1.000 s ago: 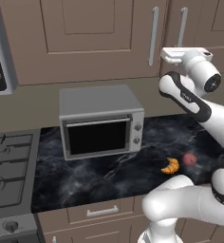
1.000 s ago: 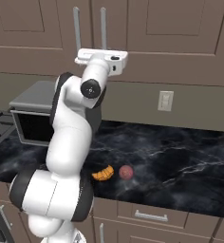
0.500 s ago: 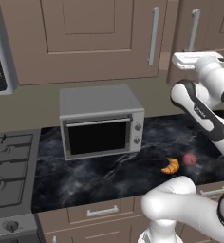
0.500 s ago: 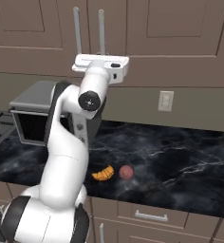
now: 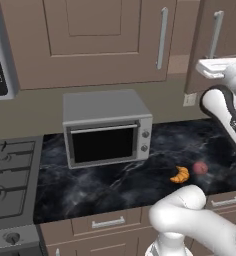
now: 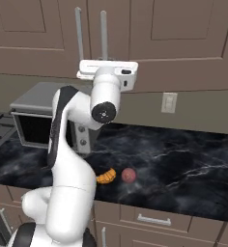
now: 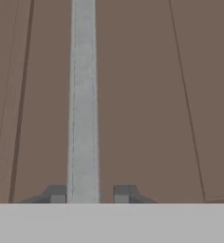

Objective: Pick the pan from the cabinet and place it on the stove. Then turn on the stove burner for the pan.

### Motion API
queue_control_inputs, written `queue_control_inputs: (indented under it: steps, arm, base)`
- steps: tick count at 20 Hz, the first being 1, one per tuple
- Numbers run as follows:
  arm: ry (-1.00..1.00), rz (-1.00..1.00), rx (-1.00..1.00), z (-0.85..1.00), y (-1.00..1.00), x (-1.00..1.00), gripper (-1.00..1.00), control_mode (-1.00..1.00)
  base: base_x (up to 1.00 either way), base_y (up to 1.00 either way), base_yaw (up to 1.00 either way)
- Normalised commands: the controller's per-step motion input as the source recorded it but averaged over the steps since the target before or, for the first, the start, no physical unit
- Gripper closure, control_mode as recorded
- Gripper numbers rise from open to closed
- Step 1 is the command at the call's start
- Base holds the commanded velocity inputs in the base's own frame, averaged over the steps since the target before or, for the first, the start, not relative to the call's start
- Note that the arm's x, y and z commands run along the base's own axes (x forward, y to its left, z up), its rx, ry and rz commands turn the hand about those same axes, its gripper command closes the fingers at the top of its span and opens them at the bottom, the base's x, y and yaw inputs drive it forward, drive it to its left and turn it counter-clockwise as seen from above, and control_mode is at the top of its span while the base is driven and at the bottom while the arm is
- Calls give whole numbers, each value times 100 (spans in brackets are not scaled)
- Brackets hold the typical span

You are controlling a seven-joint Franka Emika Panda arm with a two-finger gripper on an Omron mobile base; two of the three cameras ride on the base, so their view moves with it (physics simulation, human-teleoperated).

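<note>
Brown cabinet [image 5: 217, 45] door ajar in left base view, swung slightly out from wall; pan not visible. Dark marble desk [image 5: 120, 182] carries silver toaster oven [image 5: 106, 127], croissant [image 5: 180, 174], red ball [image 5: 200, 167]. Stove [image 5: 10, 175] at desk's left end. End effector [image 7: 89, 194] straddles silver bar handle [image 7: 83, 95], fingers [image 7: 57, 194] slightly apart, left one just beside bar, right one clear.

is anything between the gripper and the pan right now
Yes: the cabinet door. The gripper sits at its silver bar handle, fingertips either side. The door looks only slightly ajar in the left base view, and no pan is visible.
</note>
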Motion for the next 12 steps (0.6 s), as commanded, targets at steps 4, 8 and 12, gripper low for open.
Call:
queue_control_inputs:
  steps: [4,8,12]
  arm:
    - [2,9,0,-17,-63,-24,-100,-100]
    - [-6,0,0,-2,-30,-23,-100,-100]
    - [-21,1,0,0,-27,-71,-100,-100]
  base:
    - [0,0,0]
    - [0,0,0]
    - [0,0,0]
